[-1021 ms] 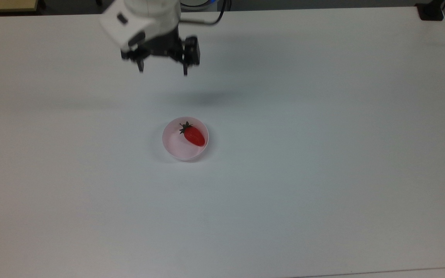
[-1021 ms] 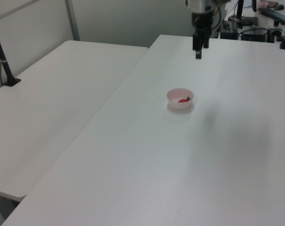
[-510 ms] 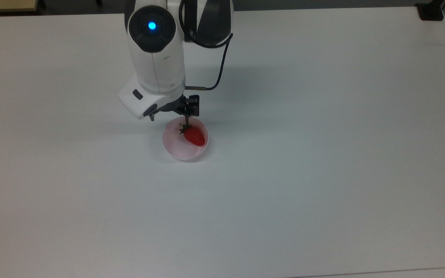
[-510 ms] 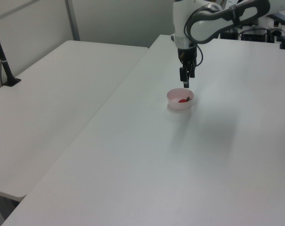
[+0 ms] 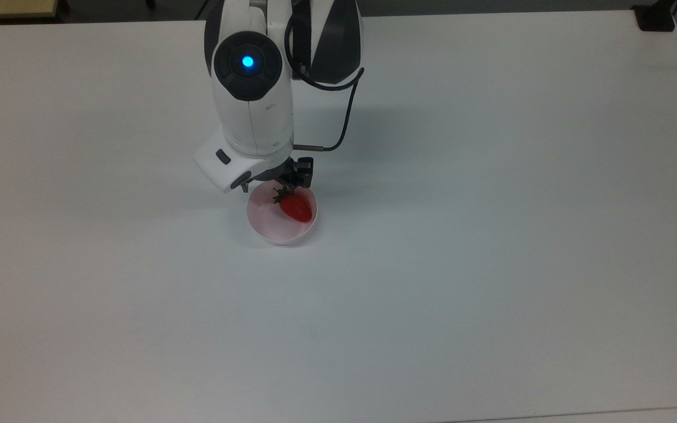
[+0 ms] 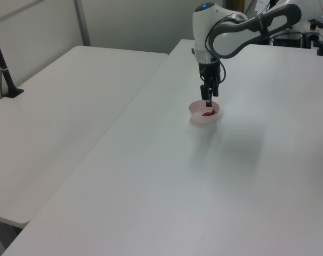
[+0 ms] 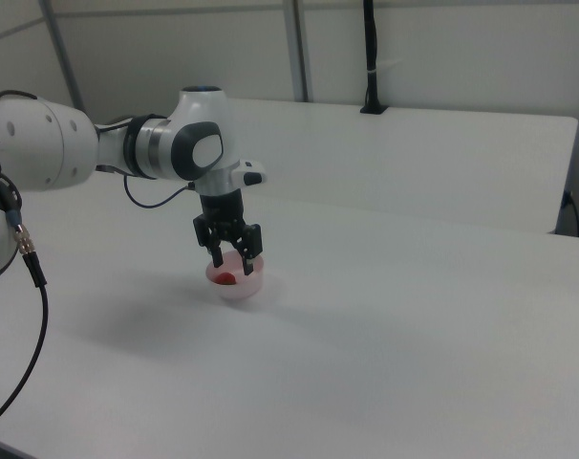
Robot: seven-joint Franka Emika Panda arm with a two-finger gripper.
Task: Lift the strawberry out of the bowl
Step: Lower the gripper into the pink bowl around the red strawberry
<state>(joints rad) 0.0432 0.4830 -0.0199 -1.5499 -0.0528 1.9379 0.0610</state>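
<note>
The top view looks steeply down on the white tabletop (image 5: 491,235) from above its near edge, with the arm (image 5: 250,100) entering from 12 o'clock and the bowl (image 5: 268,226) just left of centre. The left view stands farther back and lower, at a corner, looking obliquely along the tabletop (image 6: 151,186) toward the arm (image 6: 225,32) at 1 o'clock, with the bowl (image 6: 196,116) small in the upper middle. The right view sits closer and lower on the opposite side, with the arm (image 7: 98,148) reaching in from 9 o'clock and the bowl (image 7: 244,287) left of centre. All three share the bowl, the gripper (image 7: 231,263) above it and the surrounding tabletop (image 7: 414,335).
</note>
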